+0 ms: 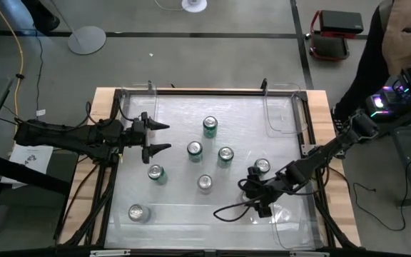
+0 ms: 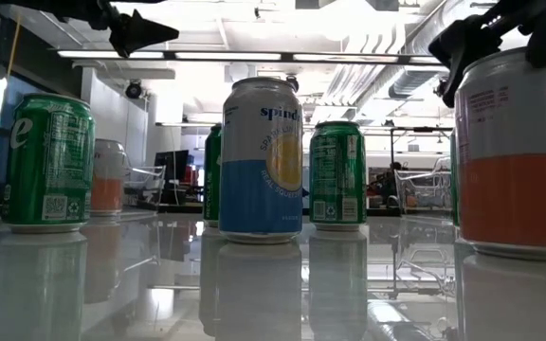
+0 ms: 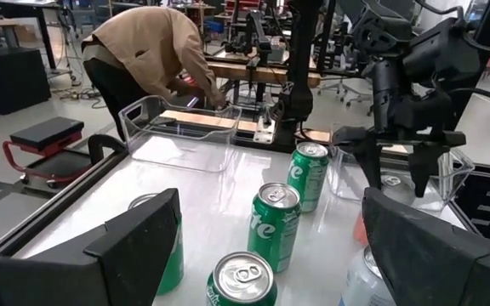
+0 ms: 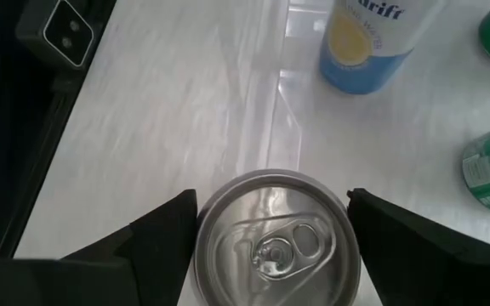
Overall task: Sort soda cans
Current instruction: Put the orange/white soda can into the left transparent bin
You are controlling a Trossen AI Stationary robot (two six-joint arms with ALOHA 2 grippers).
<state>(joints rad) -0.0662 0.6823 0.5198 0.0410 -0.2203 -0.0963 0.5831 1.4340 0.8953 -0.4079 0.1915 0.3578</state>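
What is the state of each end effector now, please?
Left end effector: open, holding nothing, above the table's left side.
Right end effector: part open, fingers closed on a can.

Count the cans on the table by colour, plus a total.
Green cans: 5
Blue-and-white can: 1
White-and-orange cans: 2
Total: 8
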